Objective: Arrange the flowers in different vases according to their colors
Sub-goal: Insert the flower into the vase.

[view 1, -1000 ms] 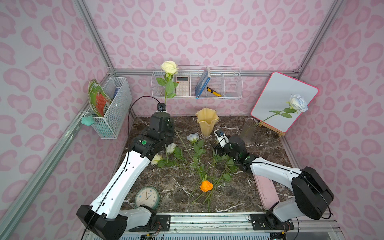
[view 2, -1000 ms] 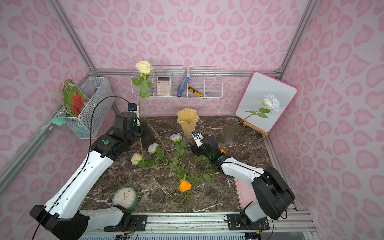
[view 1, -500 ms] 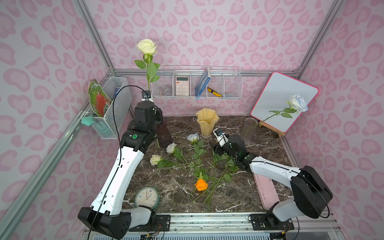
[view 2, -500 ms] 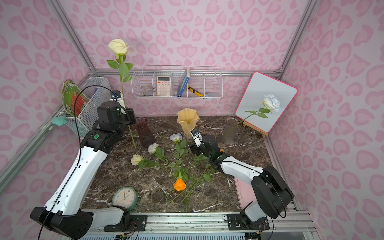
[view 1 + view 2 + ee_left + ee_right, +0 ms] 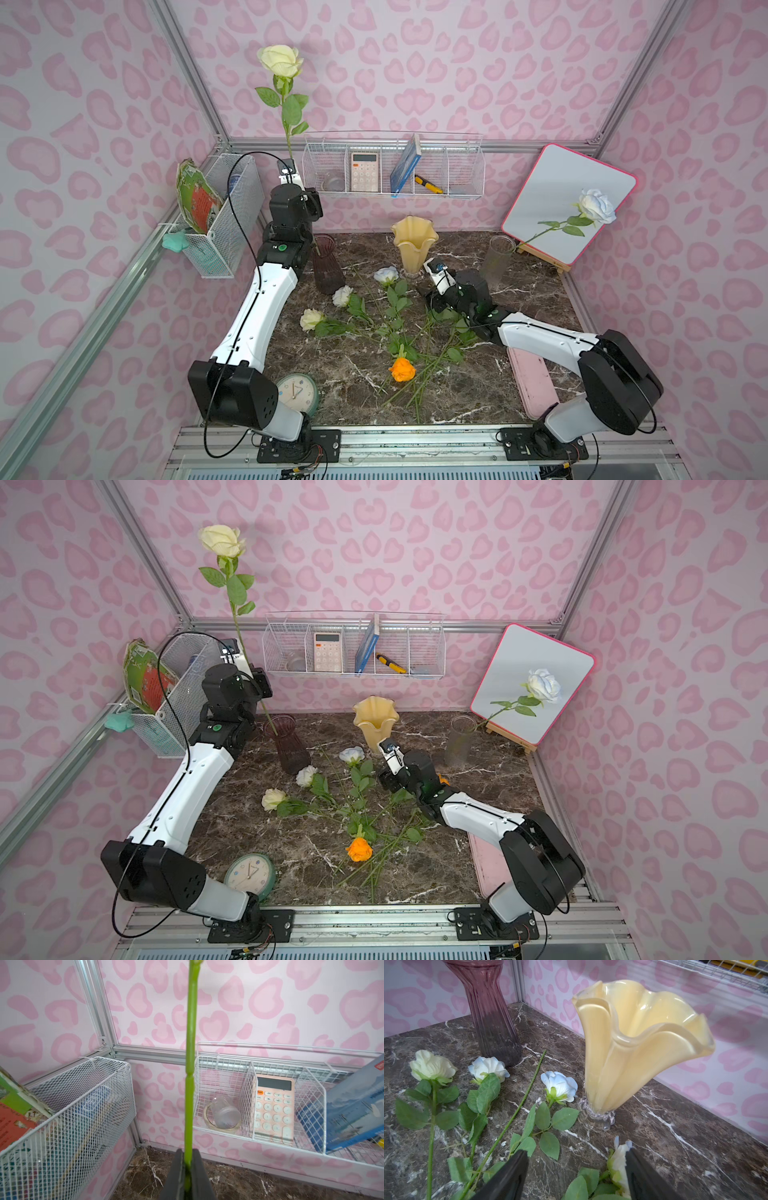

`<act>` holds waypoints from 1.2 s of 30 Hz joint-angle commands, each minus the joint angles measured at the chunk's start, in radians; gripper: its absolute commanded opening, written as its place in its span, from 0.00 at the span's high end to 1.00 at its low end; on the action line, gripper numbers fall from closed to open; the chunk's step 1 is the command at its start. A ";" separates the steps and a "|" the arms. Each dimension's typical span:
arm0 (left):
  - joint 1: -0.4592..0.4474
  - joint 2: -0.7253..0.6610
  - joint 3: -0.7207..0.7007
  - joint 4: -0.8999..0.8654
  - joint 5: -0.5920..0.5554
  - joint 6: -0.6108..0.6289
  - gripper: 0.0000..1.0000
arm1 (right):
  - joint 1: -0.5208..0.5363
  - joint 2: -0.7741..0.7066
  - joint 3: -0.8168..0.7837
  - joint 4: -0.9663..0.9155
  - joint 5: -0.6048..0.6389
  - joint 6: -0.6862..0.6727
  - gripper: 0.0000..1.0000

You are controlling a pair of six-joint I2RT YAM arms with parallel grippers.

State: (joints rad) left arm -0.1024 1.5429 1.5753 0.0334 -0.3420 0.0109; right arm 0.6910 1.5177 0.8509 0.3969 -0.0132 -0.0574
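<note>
The left gripper (image 5: 188,1169) is clamped on the green stem of a cream rose (image 5: 280,60), held upright so that the head rises into the upper left of both top views. In a top view the stem's lower end (image 5: 272,728) dips into the mouth of the purple ribbed vase (image 5: 289,746) left of centre; that grip, well up the stem, probably serves to keep the flower vertical while it is fed into the narrow neck. The right gripper (image 5: 576,1176) hovers low over the marble table (image 5: 532,291) with its jaws apart, holding nothing; between them, at the bottom of the right wrist view, lies a pale rose head (image 5: 619,1159) with a hint of blue, though it is cut off there and its colour is hard to judge. The yellow wavy-rimmed vase (image 5: 413,245) stands empty just behind that gripper, at centre. The clear glass cylinder (image 5: 496,259) at centre right already holds a blue-tinged rose (image 5: 596,205), which leans across the white board with a pink edge (image 5: 540,195). Loose roses lie in a tangle mid-frame: a cream rose on the table (image 5: 311,319), two blue-tinged ones (image 5: 385,275) (image 5: 343,296) and an orange rose (image 5: 402,369) nearer the bottom, so most of the sorting looks undone.
</note>
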 commanded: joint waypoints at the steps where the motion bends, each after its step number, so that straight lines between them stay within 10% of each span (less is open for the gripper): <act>1: 0.011 0.043 0.026 0.137 0.035 0.022 1.00 | 0.005 -0.015 -0.012 0.022 -0.033 -0.006 0.23; 30: 0.017 0.094 -0.333 0.324 0.054 0.027 1.00 | 0.127 0.082 0.120 -0.285 -0.104 0.001 0.29; 32: 0.015 0.082 -0.338 0.298 0.035 -0.047 0.53 | 0.131 0.073 0.107 -0.281 -0.102 0.018 0.29; 36: 0.009 0.050 -0.358 0.259 0.058 -0.045 0.44 | 0.129 0.033 0.073 -0.268 -0.088 0.046 0.29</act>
State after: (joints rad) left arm -0.0910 1.6093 1.2266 0.3119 -0.2947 -0.0204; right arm 0.8185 1.5715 0.9375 0.1291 -0.1154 -0.0517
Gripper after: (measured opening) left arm 0.579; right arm 0.711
